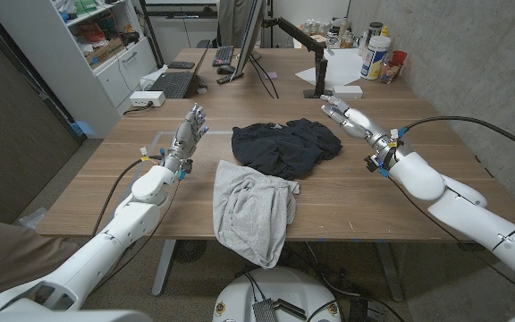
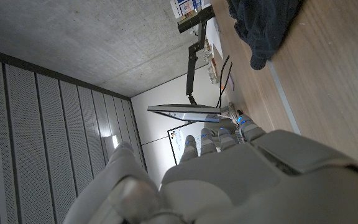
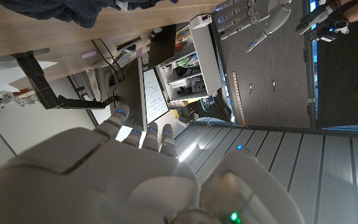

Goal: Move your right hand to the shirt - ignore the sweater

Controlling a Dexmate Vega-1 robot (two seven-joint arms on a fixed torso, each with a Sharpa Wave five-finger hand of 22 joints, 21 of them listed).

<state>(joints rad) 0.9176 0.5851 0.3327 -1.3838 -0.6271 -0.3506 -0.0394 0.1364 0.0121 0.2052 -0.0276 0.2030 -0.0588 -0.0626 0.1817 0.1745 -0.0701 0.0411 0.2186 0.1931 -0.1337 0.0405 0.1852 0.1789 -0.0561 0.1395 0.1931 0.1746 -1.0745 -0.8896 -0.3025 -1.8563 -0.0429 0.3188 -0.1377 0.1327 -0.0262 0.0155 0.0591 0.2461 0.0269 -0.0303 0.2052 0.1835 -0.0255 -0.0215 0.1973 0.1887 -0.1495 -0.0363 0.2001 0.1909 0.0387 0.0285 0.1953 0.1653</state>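
A crumpled grey shirt [image 1: 253, 210] lies near the table's front edge, in the middle. Just behind it, touching its far edge, sits a bunched dark sweater [image 1: 284, 146], also seen in the wrist views [image 2: 263, 25] [image 3: 104, 9]. My right hand [image 1: 347, 114] hovers open to the right of the dark sweater, fingers stretched out toward the far side, holding nothing and apart from both garments. My left hand [image 1: 190, 130] stands open left of the sweater with its fingers pointing away, nothing in it. Each wrist view shows the palm of its own hand [image 2: 229, 180] [image 3: 135, 174].
At the back of the wooden table [image 1: 150, 210] stand a monitor [image 1: 253, 36], keyboards [image 1: 173, 85], a black monitor arm [image 1: 316, 54], white paper [image 1: 338, 67] and bottles [image 1: 378, 54]. A white power strip [image 1: 146, 100] lies far left. Bare wood flanks the garments.
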